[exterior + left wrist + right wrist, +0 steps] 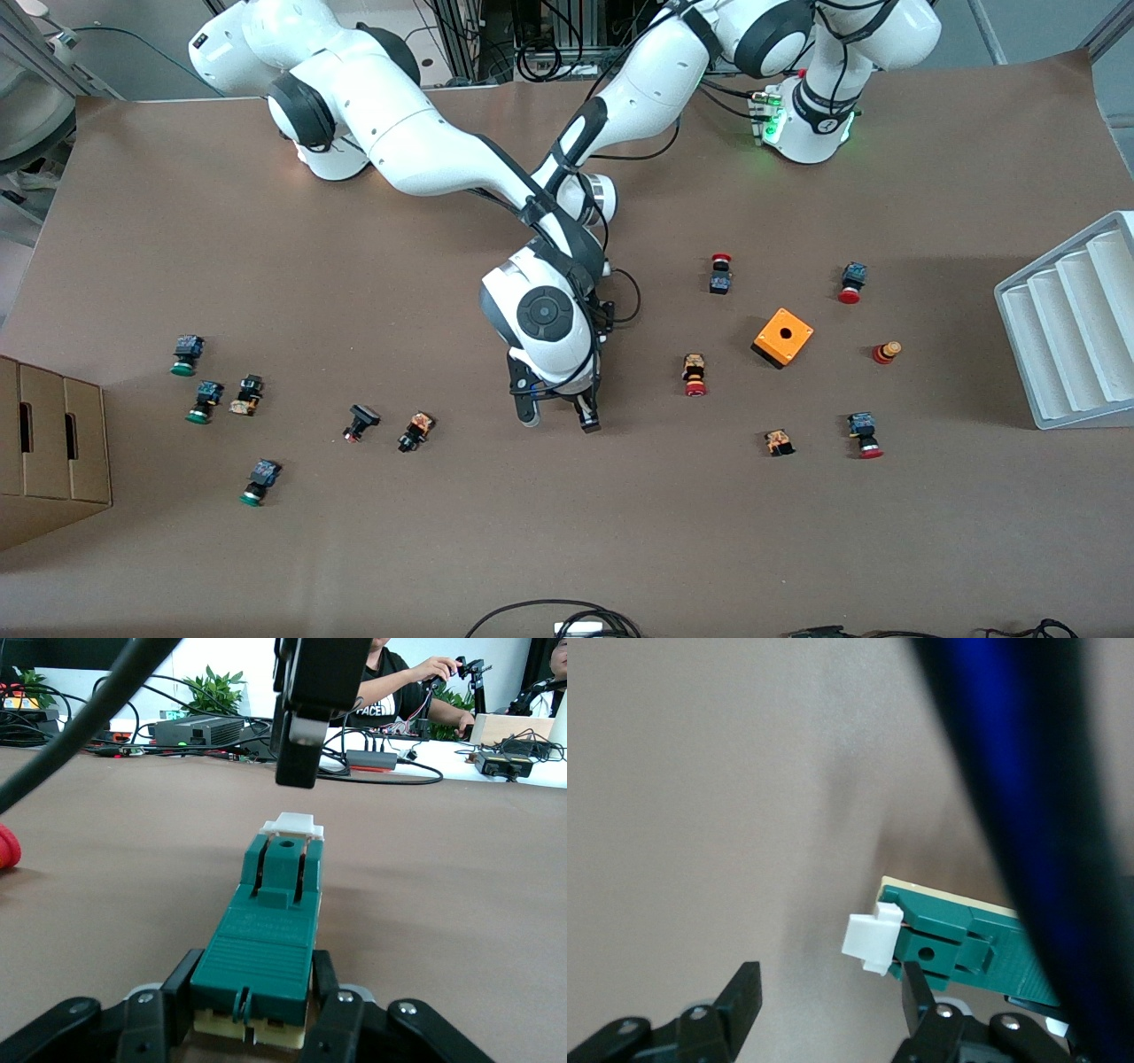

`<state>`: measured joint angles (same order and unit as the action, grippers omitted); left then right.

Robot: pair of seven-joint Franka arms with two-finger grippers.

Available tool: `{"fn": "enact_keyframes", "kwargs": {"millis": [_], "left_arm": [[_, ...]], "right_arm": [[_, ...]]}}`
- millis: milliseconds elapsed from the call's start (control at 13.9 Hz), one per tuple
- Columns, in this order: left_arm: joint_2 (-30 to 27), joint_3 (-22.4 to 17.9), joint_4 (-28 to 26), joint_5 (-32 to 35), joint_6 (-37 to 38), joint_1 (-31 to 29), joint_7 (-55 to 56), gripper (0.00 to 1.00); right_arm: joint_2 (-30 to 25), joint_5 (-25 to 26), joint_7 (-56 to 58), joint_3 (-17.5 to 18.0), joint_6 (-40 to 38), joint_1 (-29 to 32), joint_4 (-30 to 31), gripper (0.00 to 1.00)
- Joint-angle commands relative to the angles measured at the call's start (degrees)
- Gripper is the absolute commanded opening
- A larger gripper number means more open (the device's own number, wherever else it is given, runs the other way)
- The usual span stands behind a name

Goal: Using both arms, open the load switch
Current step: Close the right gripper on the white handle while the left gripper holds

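- My left gripper (pixel 251 1014) clamps the load switch (pixel 268 935) by its base, steadying it above mid-table.
- My right gripper (pixel 828 1001) hangs over the white tab (pixel 871 941), jaws apart, nothing gripped.
- From the front, the switch is probably hidden by my arms.

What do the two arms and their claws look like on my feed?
Both arms, left arm and right arm, are glossy white rounded shells with black bands at the joints. Black cables run along them near the wrists. A green light glows at the left arm's base. The left claw and right claw are black with two fingers.
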<state>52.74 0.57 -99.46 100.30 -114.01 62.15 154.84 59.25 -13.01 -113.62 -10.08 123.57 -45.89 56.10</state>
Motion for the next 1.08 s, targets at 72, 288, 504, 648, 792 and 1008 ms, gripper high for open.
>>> {"fn": "enact_keyframes", "kwargs": {"millis": [72, 288, 504, 648, 792, 1008], "left_arm": [[0.79, -0.04, 1.46, 1.12, -0.60, -0.10, 0.38, 0.54], [0.79, -0.13, 1.46, 1.12, -0.60, -0.10, 0.38, 0.54], [0.70, -0.13, 1.55, 1.12, -0.60, -0.10, 0.29, 0.54], [0.70, -0.13, 1.55, 1.12, -0.69, -0.10, 0.38, 0.54], [0.70, -0.13, 1.55, 1.12, -0.69, -0.10, 0.38, 0.54], [0.61, -0.13, 1.55, 1.12, -0.69, -0.10, 0.29, 0.54]], "right_arm": [[2.53, -1.75, -1.17, -0.91, -2.11, -0.26, -3.45, 0.68], [2.71, -1.75, -1.17, -0.91, -2.45, -0.26, -3.45, 0.66], [2.71, -1.75, -1.17, -0.82, -2.54, -0.26, -3.36, 0.63], [2.80, -1.75, -1.17, -0.90, -2.28, -0.17, -3.36, 0.63], [3.15, -1.75, -0.99, -0.99, -2.02, 0.18, -3.45, 0.63], [3.67, -1.75, -1.08, -0.91, -2.10, 0.18, -3.36, 0.62]]}}
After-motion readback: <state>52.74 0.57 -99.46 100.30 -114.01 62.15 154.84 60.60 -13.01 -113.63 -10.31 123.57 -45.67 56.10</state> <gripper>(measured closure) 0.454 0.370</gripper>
